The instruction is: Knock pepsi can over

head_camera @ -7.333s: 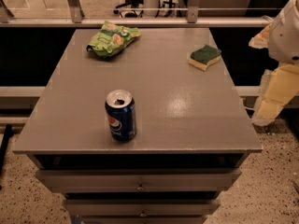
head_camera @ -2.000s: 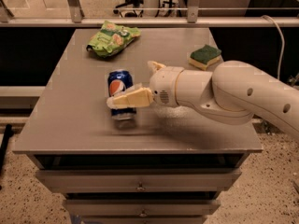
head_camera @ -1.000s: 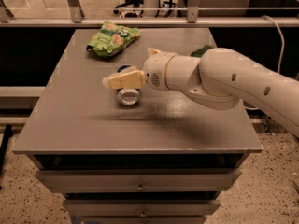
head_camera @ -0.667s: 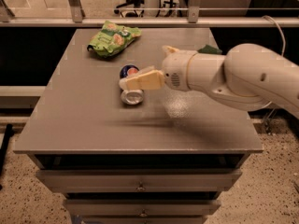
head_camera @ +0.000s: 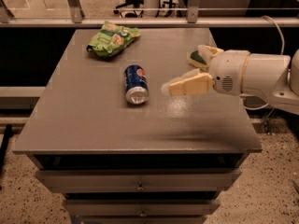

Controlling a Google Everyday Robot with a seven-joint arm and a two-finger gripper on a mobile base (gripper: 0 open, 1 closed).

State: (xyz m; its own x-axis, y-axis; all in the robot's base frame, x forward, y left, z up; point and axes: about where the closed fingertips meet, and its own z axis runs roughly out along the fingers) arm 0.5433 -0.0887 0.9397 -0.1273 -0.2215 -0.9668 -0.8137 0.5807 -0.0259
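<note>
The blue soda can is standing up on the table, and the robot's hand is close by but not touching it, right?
Not quite. The pepsi can is lying on its side, not standing up; the camera view shows its silver end towards us. The rest holds: it is on the table, and the hand is close by, not touching it.

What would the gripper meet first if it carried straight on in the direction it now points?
Probably the pepsi can, lying on its side left of the gripper, which hovers over the table's right half. Depth is unclear, so it might pass above the can.
</note>
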